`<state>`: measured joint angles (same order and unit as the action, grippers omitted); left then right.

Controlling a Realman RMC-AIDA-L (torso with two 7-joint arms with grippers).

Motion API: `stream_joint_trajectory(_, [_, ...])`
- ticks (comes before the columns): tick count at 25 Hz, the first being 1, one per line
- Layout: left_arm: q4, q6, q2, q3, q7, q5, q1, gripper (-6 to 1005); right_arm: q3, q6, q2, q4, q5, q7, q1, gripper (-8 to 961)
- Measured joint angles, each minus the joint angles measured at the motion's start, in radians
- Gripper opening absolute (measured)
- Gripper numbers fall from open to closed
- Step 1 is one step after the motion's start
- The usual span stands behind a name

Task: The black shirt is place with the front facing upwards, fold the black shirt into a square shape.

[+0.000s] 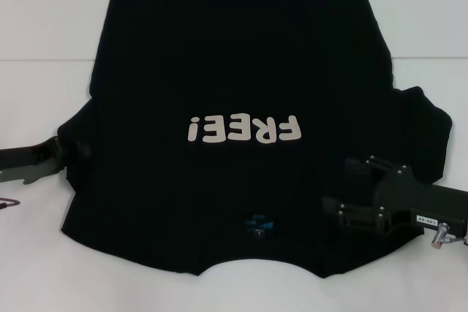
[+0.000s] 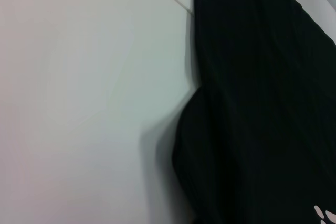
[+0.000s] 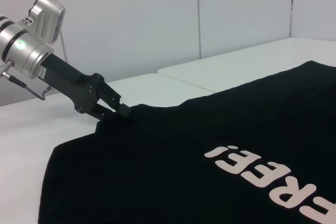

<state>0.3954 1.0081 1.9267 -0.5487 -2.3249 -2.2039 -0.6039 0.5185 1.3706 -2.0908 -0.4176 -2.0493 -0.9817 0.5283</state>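
The black shirt [image 1: 234, 85] was found laid flat, front up, on the white table [image 1: 44, 20], its off-white "FREE!" lettering [image 1: 245, 129] smooth. The left gripper [image 1: 62, 153] was seen closing on the left sleeve edge. The right gripper [image 1: 344, 188] was positioned over the right sleeve; its jaws were open

One black shirt [image 1: 234, 71]; two claws: left claw [image 1: 73, 153], right claw [image 1: 349, 189].

A: What sort of place?
B: Looks like a robot lab. Plain white counter [image 1: 44, 27], bare white panelled wall [image 3: 157, 19], robot arm [image 3: 58, 72] over it.
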Motion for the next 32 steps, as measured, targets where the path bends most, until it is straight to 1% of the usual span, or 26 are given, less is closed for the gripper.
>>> stream_joint_trajectory(9, [0.000, -0.017, 0.001, 0.003, 0.002, 0.004, -0.002, 259, 0.000, 0.001, 0.000, 0.000, 0.001, 0.000, 0.002, 894])
stream_joint_trajectory(15, [0.000, -0.020, 0.002, 0.005, 0.009, 0.008, 0.001, 30, 0.000, -0.003, 0.000, -0.001, 0.004, 0.000, 0.006, 892])
stream_joint_trajectory(19, [0.011, -0.017, 0.002, 0.012, 0.009, 0.010, 0.009, 7, 0.000, -0.005, 0.000, -0.001, 0.004, 0.000, 0.008, 892])
stream_joint_trajectory(23, [0.052, -0.003, 0.001, 0.022, 0.002, 0.013, 0.038, 1, -0.003, -0.006, 0.000, 0.000, 0.005, 0.000, 0.009, 891])
stream_joint_trajectory(28, [0.077, 0.016, -0.006, 0.078, 0.003, 0.014, 0.071, 1, -0.006, -0.007, 0.000, -0.003, 0.006, 0.000, 0.010, 890])
stream_joint_trajectory(32, [0.086, 0.020, -0.006, 0.089, 0.006, 0.013, 0.082, 1, -0.007, -0.008, 0.000, -0.003, 0.006, 0.000, 0.014, 889])
